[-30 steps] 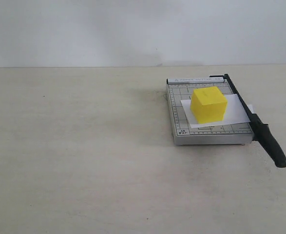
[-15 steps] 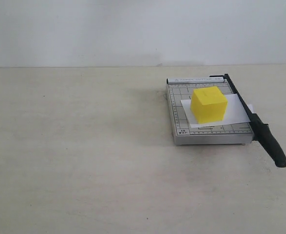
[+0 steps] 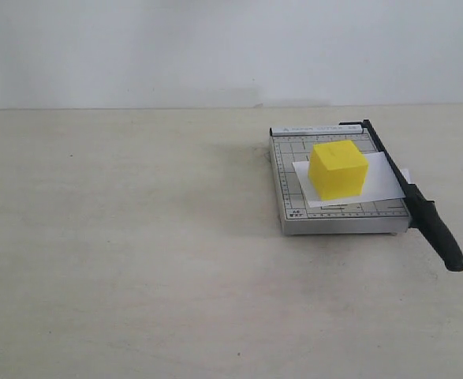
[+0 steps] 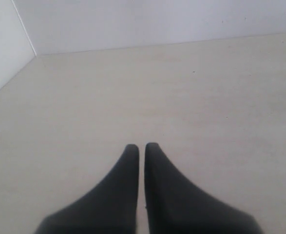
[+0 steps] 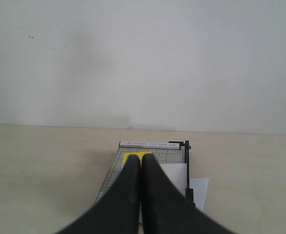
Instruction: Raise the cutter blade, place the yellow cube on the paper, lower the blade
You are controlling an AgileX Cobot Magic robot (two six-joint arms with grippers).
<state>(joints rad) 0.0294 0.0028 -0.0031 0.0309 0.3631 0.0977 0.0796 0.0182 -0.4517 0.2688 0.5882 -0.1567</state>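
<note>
Because the pale table (image 3: 136,276) is so big, it fills most of what I see. On its right side sits the grey board (image 3: 288,197) with little lines on it. The cutter blade (image 3: 420,209) lies flat along the board's right edge. Its thick black handle sticks out past the front of the board. The paper (image 3: 382,180) lies on the board, and one corner pokes out under the blade on the right. The yellow cube (image 3: 338,168) sits on the paper, close to the blade but not touching it.

My right hand (image 5: 141,158) is pinched together with nothing in it. It hangs in the air apart from the board and points toward it. Just past its tips I see a bit of the cube, with the blade a little to one side. My left hand (image 4: 142,146) is pinched together too and holds nothing. It hangs over bare table, near where two white walls meet. I cannot tell how far it is from the cube.
</note>
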